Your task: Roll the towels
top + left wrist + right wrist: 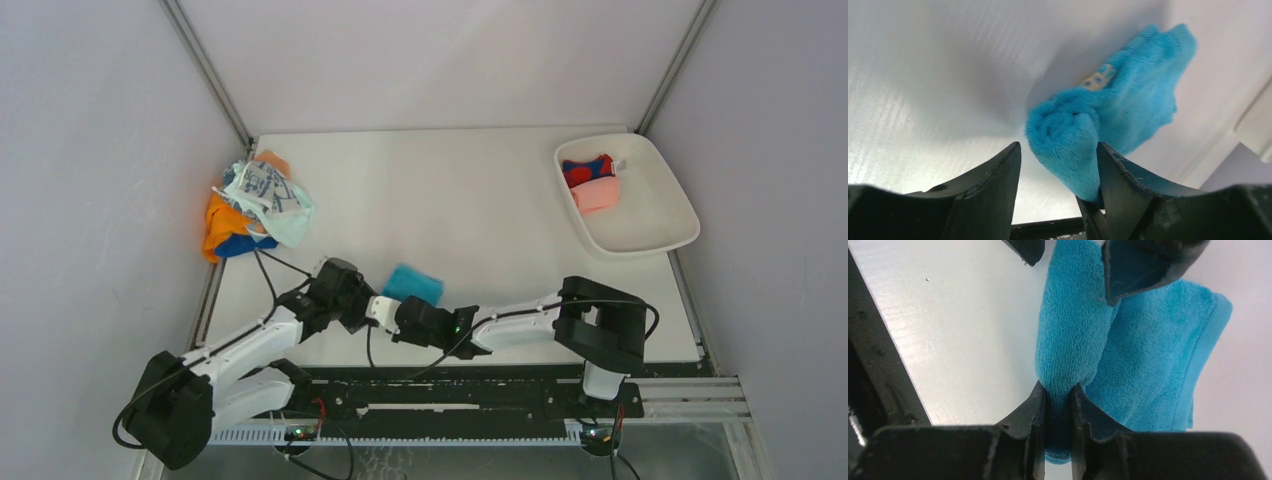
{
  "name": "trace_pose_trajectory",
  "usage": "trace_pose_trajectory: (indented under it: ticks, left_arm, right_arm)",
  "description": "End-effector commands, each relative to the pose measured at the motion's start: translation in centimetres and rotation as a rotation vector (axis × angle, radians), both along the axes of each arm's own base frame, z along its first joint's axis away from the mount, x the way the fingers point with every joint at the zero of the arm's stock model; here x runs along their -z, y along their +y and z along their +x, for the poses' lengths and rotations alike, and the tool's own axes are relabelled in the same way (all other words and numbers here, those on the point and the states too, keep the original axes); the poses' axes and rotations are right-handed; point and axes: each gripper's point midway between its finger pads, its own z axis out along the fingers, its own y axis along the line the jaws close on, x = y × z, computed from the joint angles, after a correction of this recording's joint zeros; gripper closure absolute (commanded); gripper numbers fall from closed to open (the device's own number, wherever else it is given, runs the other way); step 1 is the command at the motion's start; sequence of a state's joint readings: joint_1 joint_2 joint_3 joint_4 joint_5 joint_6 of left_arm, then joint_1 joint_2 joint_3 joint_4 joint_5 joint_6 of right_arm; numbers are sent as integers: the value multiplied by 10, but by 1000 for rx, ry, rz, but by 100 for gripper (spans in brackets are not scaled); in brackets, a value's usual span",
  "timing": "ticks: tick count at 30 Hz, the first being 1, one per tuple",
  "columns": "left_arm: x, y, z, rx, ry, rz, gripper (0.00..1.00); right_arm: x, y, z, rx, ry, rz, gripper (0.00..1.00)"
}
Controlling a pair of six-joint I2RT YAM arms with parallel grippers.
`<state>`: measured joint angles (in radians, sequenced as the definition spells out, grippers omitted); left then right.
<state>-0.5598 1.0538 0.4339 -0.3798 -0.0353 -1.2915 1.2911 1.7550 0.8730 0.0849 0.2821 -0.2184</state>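
Towel [1128, 100] of bright blue, partly rolled, is laid on the table [480, 200] near its front edge, between the two arms. One end of the roll is clamped in the right claw [1058, 392], its jaws pressed almost together on the cloth. The left claw [1058, 150] is spread apart around the other end, one finger touching the cloth.

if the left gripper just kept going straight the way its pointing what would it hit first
The bright blue rolled terry towel: its rolled end sits between the left gripper's open fingers, against one of them. Beyond it is only the white table, though depth there is hard to judge.
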Motion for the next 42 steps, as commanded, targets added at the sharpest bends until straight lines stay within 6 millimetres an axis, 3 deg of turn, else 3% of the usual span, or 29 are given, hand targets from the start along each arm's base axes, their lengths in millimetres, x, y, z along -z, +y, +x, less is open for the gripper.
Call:
trace_pose_trajectory:
  ticks: [1, 10, 17, 28, 42]
  left_arm:
    - [-37, -1, 21, -39, -149, -54, 36]
    - [-57, 6, 18, -66, -260, -132, 33]
    - [-47, 0, 4, -32, -229, -182, 33]
    - [-30, -14, -1, -15, -175, -211, 33]
    - [-11, -22, 15, -31, -133, -152, 39]
  right_arm:
    - [-2, 4, -29, -77, 310, 90, 90]
    - [-22, 6, -32, -94, 763, 315, 95]
    - [-34, 5, -21, -58, 1094, 492, 97]
    - [8, -12, 0, 202, 1397, 534, 100]
    - [37, -28, 1, 351, 1463, 501, 98]
